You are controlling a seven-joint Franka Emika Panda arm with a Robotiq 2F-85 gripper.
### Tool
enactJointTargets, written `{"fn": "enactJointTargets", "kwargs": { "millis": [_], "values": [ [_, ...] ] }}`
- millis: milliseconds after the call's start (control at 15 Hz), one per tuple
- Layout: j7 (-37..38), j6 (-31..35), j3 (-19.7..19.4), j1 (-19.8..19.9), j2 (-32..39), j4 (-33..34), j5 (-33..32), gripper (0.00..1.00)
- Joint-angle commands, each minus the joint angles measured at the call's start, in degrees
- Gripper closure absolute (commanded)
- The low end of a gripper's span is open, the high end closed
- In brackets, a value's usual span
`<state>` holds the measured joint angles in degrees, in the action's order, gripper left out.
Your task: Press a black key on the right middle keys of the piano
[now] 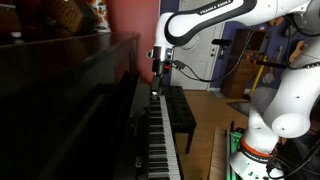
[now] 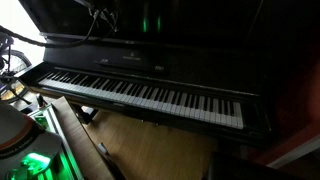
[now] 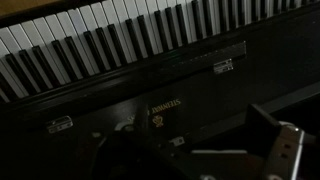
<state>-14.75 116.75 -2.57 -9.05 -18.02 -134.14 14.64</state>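
Hovering fingers (image 1: 156, 86) over far keys (image 2: 150, 95) | piano (image 1: 90, 95): glossy dark upright, long white-and-black key row | grip: released

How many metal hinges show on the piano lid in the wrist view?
2: one small silvery hinge lower left on the glossy dark piano, another upper right; more may be out of frame.

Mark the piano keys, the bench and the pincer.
keys (image 2: 150, 97): exterior view, middle of the key row.
bench (image 1: 180, 108): exterior view, on its padded top.
pincer (image 1: 156, 90): exterior view, between its fingertips, above the keys.
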Motion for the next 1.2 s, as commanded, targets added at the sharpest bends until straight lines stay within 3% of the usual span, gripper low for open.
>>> {"fn": "enactJointTargets", "kwargs": {
  "millis": [0, 333, 667, 1133],
  "values": [
    [-0.2, -0.2, 1.1, 1.1, 0.0, 0.1, 0.3, 0.00],
    [-0.2, -0.2, 1.1, 1.1, 0.0, 0.1, 0.3, 0.00],
    [-0.2, 0.9, 0.0, 5.2, 5.1, 0.1, -5.7, 0.00],
    [-10.7, 2.4, -4.1, 10.9, 7.5, -1.7, -14.1, 0.00]
  ]
}}
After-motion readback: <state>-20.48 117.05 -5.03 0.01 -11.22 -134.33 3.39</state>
